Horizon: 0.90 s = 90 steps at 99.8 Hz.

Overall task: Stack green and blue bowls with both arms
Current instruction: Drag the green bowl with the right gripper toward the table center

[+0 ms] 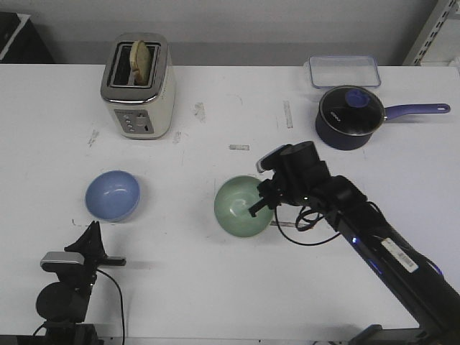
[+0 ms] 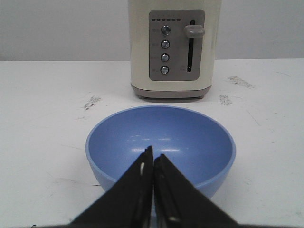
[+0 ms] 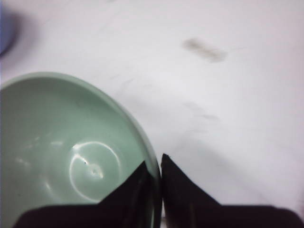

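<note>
The pale green bowl [image 1: 241, 207] is over the middle of the table. My right gripper [image 1: 263, 204] is shut on its right rim; in the right wrist view one finger is inside the green bowl [image 3: 61, 142] and one outside, the gripper [image 3: 155, 167] pinching the wall. The bowl is off the table. The blue bowl [image 1: 113, 195] stands upright at the left. My left gripper [image 1: 92, 231] is just in front of it, low, shut and empty. In the left wrist view its closed tips [image 2: 153, 159] point at the blue bowl [image 2: 161, 137].
A cream toaster [image 1: 139, 86] with bread in it stands behind the blue bowl and also shows in the left wrist view [image 2: 173, 47]. A dark navy saucepan [image 1: 348, 118] with a long handle and a clear lidded container [image 1: 344, 70] are at the back right.
</note>
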Motion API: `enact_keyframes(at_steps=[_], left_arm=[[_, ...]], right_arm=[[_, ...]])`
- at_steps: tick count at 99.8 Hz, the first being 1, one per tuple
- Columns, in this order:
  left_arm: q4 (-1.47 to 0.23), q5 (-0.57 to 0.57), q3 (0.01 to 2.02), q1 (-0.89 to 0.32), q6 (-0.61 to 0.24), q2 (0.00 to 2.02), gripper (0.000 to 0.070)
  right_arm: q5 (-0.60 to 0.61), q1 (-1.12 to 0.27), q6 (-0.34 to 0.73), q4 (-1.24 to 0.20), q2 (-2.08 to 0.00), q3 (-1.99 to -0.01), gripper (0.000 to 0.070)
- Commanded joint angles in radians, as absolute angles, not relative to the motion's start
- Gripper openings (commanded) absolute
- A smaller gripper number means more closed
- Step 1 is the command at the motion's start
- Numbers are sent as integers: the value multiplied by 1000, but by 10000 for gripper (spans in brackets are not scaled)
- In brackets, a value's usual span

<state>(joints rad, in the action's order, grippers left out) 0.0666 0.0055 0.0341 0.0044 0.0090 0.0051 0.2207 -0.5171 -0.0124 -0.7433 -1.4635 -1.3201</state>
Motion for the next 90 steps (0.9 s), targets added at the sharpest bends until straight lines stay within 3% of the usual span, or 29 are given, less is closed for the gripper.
enact_keyframes(at_steps=[1, 36, 66, 72, 83, 90], left_arm=[[82, 7, 13, 5, 8, 3, 1], [82, 7, 13, 5, 8, 4, 1], [83, 7, 13, 5, 8, 4, 1], [83, 7, 13, 5, 8, 3, 1], [83, 7, 13, 5, 8, 4, 1], [83, 7, 13, 5, 8, 4, 1]], right_arm=[[220, -555, 8, -736, -1515, -1335, 0], [218, -649, 3, -726, -1724, -1335, 0], [214, -650, 0, -711, -1753, -1335, 21], [220, -649, -1, -714, -1749, -1335, 104], [247, -649, -1, -714, -1743, -1339, 377], [264, -648, -1, -720, -1735, -1348, 472]])
